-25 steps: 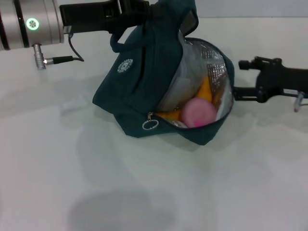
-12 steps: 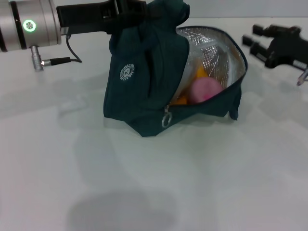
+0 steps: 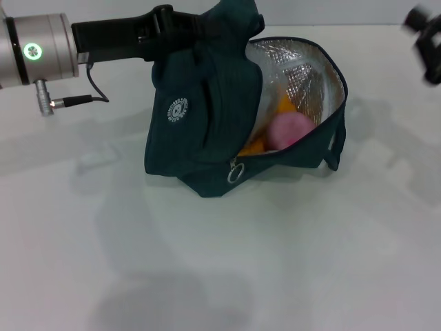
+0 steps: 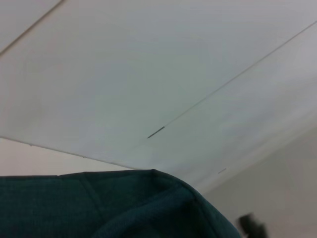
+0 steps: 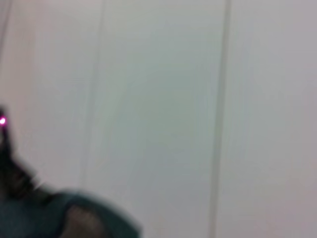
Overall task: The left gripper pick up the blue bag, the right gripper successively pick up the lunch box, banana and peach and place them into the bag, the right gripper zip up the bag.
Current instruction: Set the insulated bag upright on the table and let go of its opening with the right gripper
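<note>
One round white logo (image 3: 178,110), unreadable

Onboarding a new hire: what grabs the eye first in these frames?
The blue bag at the table's centre, held up by its top in the left gripper, gapes open to show silver lining. Inside sit the pink peach and the orange-yellow banana. The right gripper is at the far right edge.

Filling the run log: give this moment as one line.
left gripper: holds blue bag top | peach inside | zip unclosed | right gripper: far right
</note>
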